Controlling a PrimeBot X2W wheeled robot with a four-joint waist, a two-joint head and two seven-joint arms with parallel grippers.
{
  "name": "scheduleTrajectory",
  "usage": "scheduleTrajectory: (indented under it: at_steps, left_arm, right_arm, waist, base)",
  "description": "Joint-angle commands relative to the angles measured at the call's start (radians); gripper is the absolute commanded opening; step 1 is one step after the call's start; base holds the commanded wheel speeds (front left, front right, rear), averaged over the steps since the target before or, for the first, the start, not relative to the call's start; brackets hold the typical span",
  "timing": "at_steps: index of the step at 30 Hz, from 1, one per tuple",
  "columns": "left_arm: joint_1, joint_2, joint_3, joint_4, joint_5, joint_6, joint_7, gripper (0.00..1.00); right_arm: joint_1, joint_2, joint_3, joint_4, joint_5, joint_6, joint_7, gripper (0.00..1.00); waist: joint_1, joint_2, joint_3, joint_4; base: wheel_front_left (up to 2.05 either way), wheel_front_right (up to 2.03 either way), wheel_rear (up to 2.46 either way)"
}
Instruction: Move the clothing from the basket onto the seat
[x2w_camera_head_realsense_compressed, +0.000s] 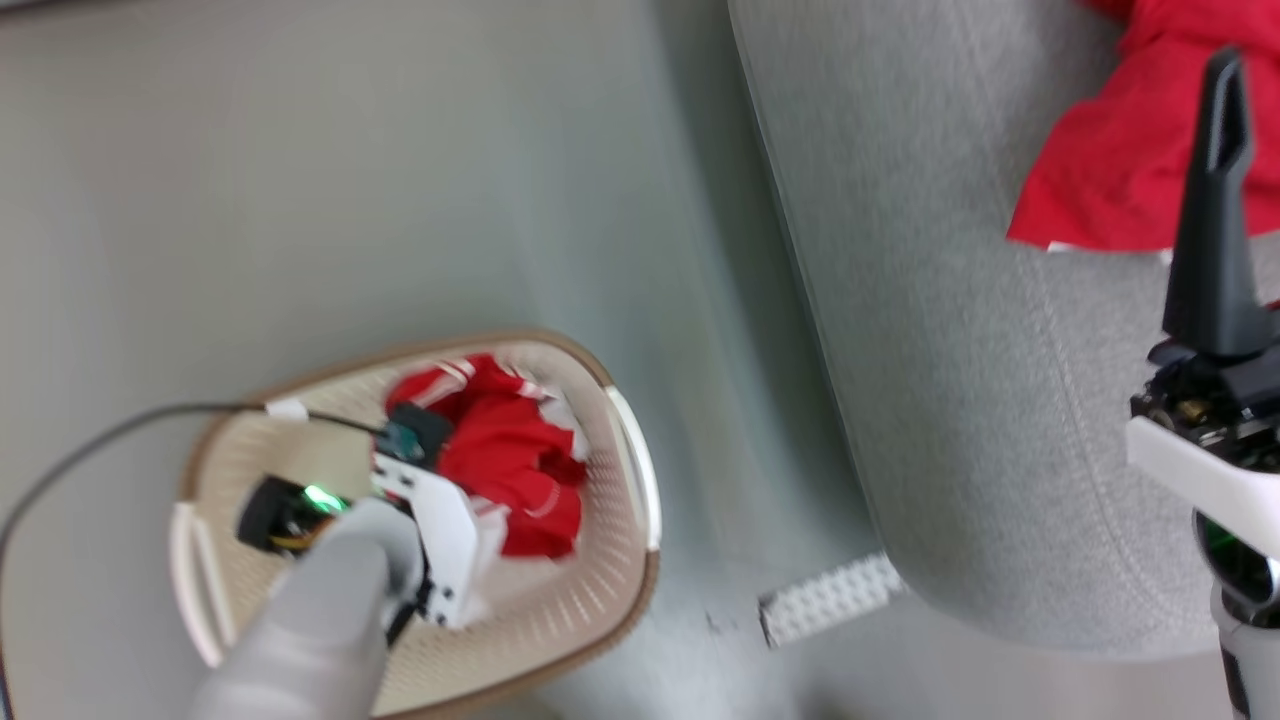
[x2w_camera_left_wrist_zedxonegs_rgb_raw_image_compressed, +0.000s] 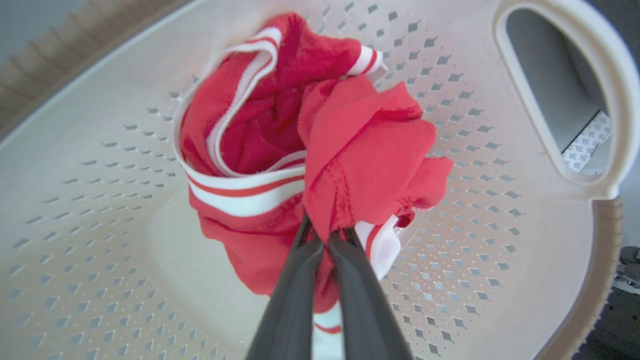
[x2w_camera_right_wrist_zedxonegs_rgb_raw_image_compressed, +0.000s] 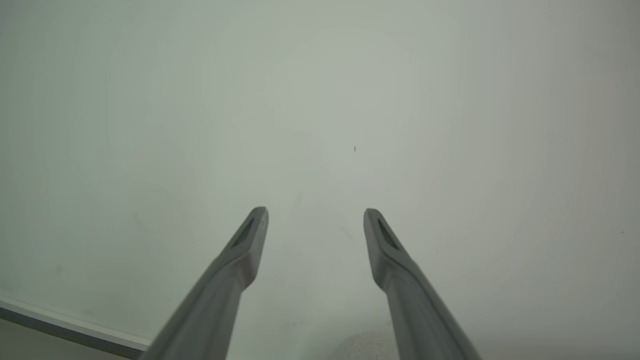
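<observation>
Pickup step: your left fingers (x2w_camera_left_wrist_zedxonegs_rgb_raw_image_compressed: 295, 285) are clamped on the red clothing (x2w_camera_left_wrist_zedxonegs_rgb_raw_image_compressed: 360, 150) in the basket (x2w_camera_left_wrist_zedxonegs_rgb_raw_image_compressed: 500, 225), lower left of the head view; your right fingers (x2w_camera_right_wrist_zedxonegs_rgb_raw_image_compressed: 235, 265) stand apart. Next, lift it clear and carry it to the sofa (x2w_camera_head_realsense_compressed: 950, 350), upper right

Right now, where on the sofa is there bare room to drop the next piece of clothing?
Bare grey sofa stretches from its floor-side edge to the red garment, and down to its rounded corner. The head view's upper right, where that garment lies, is crowded.

Its left claw (x2w_camera_left_wrist_zedxonegs_rgb_raw_image_compressed: 327, 232) clamped tight, right claw (x2w_camera_right_wrist_zedxonegs_rgb_raw_image_compressed: 315, 214) spread wide.
</observation>
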Motion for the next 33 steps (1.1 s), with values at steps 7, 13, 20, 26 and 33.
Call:
scheduleTrajectory:
  at_steps: [7, 13, 20, 26, 33]
  left_arm:
    - [0.097, -0.045, -0.054, -0.03, -0.073, 0.002, -0.095, 0.0]
    - [0.154, -0.063, -0.114, -0.081, -0.147, 0.002, -0.163, 0.0]
    - [0.188, -0.063, -0.159, -0.146, -0.222, 0.002, -0.223, 0.0]
    - [0.196, -0.049, -0.157, -0.225, -0.244, 0.002, -0.241, 0.0]
    - [0.197, -0.013, -0.104, -0.416, -0.254, 0.015, -0.242, 0.0]
  right_arm:
    - [0.078, -0.047, 0.011, 0.057, 0.002, -0.002, 0.001, 1.0]
    - [0.133, -0.063, 0.018, 0.099, 0.016, -0.002, 0.001, 1.0]
    - [0.198, -0.077, 0.007, 0.13, 0.022, -0.002, 0.001, 1.0]
    - [0.249, -0.072, 0.009, 0.152, 0.026, -0.002, 0.001, 1.0]
    - [0.312, -0.067, 0.015, 0.173, 0.029, -0.002, 0.001, 1.0]
  waist:
    - [0.0, 0.0, -0.271, 0.112]
    - [0.0, 0.0, -0.402, 0.17]
    - [0.0, 0.0, -0.51, 0.233]
    - [0.0, 0.0, -0.579, 0.278]
    - [0.0, 0.0, -0.648, 0.315]
  base:
    - [0.0, 0.0, 0.0]
    - [0.0, 0.0, 0.0]
    - [0.0, 0.0, 0.0]
    - [0.0, 0.0, 0.0]
    - [0.0, 0.0, 0.0]
